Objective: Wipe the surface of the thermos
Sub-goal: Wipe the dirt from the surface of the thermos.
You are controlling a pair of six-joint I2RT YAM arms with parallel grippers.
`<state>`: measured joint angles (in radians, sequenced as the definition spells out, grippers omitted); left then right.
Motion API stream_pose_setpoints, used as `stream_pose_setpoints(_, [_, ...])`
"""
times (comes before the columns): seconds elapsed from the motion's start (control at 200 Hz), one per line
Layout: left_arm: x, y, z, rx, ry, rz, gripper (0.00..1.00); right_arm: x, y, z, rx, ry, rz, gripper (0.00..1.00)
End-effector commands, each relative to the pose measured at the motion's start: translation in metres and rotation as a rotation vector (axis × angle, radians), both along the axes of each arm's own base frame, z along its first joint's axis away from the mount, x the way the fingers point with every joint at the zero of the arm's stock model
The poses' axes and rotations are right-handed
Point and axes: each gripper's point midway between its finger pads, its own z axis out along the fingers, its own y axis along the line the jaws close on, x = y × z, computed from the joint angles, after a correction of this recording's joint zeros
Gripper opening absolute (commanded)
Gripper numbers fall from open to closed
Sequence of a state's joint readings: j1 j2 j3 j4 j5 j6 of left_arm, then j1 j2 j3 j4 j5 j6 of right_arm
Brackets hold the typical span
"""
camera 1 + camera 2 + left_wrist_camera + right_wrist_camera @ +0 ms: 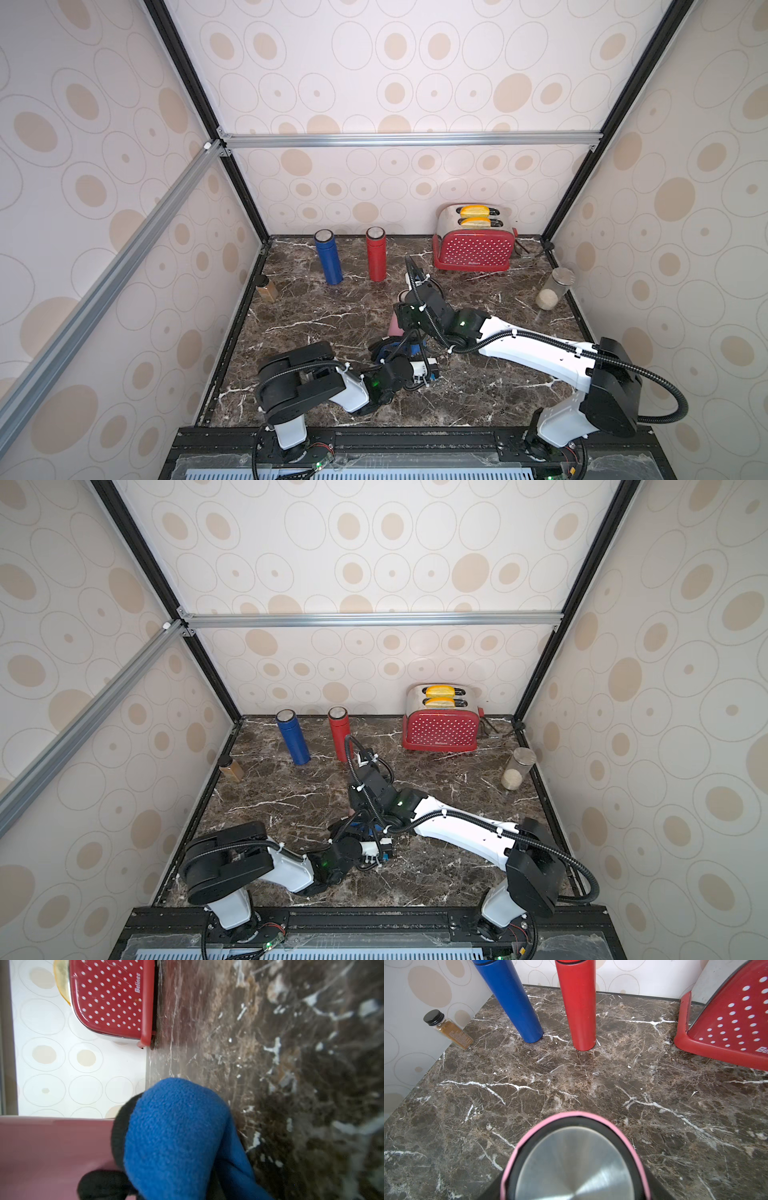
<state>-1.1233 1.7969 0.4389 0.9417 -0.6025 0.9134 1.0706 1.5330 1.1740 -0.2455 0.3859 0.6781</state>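
A pink thermos [572, 1164] with a steel lid stands upright at the middle of the marble counter, and my right gripper [402, 318] is shut around its upper part from above. In both top views the arm hides most of it; a strip of its pink side [394, 327] shows. My left gripper [397, 347] is shut on a blue cloth [176, 1136], which is bunched over the black fingers [118, 1132]. The cloth lies against the thermos's pink wall [52, 1147], low down near the counter. The same cloth shows under the right wrist [358, 825].
A blue thermos [328, 257] and a red thermos [376, 254] stand at the back. A red dotted toaster [473, 247] holding bread sits at the back right. A spice jar [266, 287] stands by the left wall and a glass jar [555, 289] by the right wall.
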Motion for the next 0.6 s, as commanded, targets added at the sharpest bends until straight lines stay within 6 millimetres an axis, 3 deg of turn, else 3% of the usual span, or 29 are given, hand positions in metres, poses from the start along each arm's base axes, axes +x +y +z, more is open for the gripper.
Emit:
stream_pose_setpoints(0.0, [0.019, 0.011, 0.026, -0.073, -0.117, 0.123, 0.0, -0.051, -0.02, -0.082, -0.206, 0.281, 0.08, 0.0])
stream_pose_setpoints(0.075, [0.022, 0.008, 0.038, -0.067, -0.147, 0.123, 0.0, -0.051, -0.019, -0.085, -0.222, 0.287, 0.081, 0.0])
stream_pose_setpoints(0.265, [0.024, 0.001, 0.092, -0.049, -0.233, 0.1, 0.0, -0.049, -0.014, -0.092, -0.283, 0.32, 0.092, 0.0])
stream_pose_setpoints(0.406, [0.023, 0.003, 0.12, -0.028, -0.262, 0.09, 0.0, -0.051, -0.011, -0.102, -0.361, 0.367, 0.116, 0.0])
stream_pose_setpoints(0.511, [0.024, 0.007, 0.131, -0.003, -0.284, 0.104, 0.0, -0.054, -0.013, -0.108, -0.448, 0.413, 0.133, 0.0])
stream_pose_setpoints(0.596, [0.025, 0.011, 0.126, 0.024, -0.283, 0.11, 0.0, -0.056, -0.015, -0.111, -0.498, 0.439, 0.144, 0.0])
